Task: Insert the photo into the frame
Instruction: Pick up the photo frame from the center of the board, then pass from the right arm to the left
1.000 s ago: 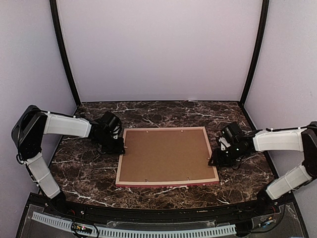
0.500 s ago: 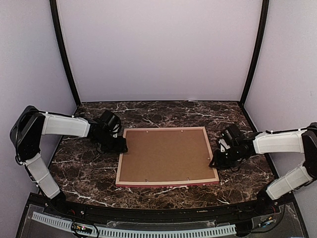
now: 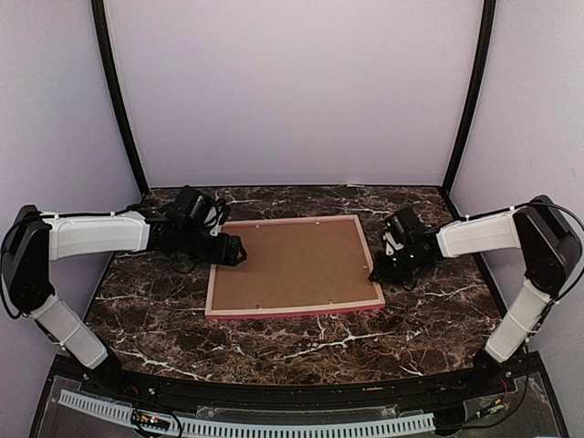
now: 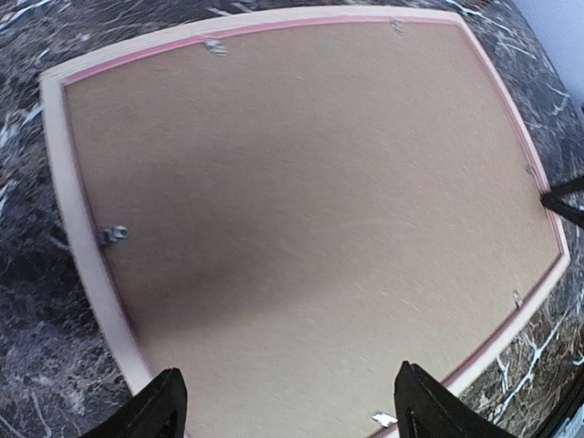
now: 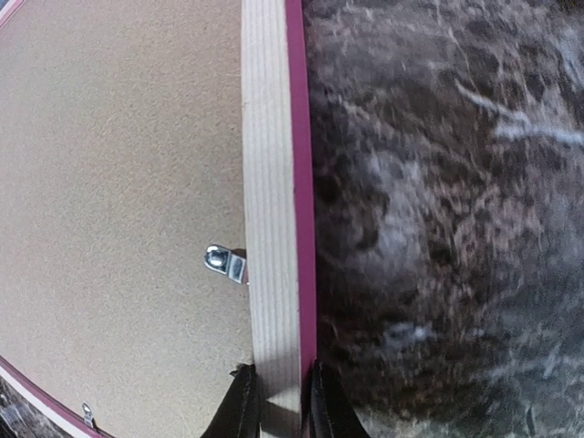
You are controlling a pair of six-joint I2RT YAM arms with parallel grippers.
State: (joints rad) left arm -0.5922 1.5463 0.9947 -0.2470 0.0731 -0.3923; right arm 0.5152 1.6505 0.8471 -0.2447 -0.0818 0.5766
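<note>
At the left, the left gripper (image 3: pixel 234 250) hangs over the left edge of a thin-railed pink and light-wood rectangular picture frame (image 3: pixel 292 310), its black fingers (image 4: pixel 155 412) spread wide with nothing between them; the frame lies flat, back up, mid-way across the dark brown white-veined marble table (image 3: pixel 146 319); a plain brown cardboard backing board (image 3: pixel 287 265) fills it, with small silver metal tabs (image 5: pixel 225 262) at its edges; at the right, the right gripper (image 3: pixel 378 270) is pinched narrow on the frame's right rail.
</note>
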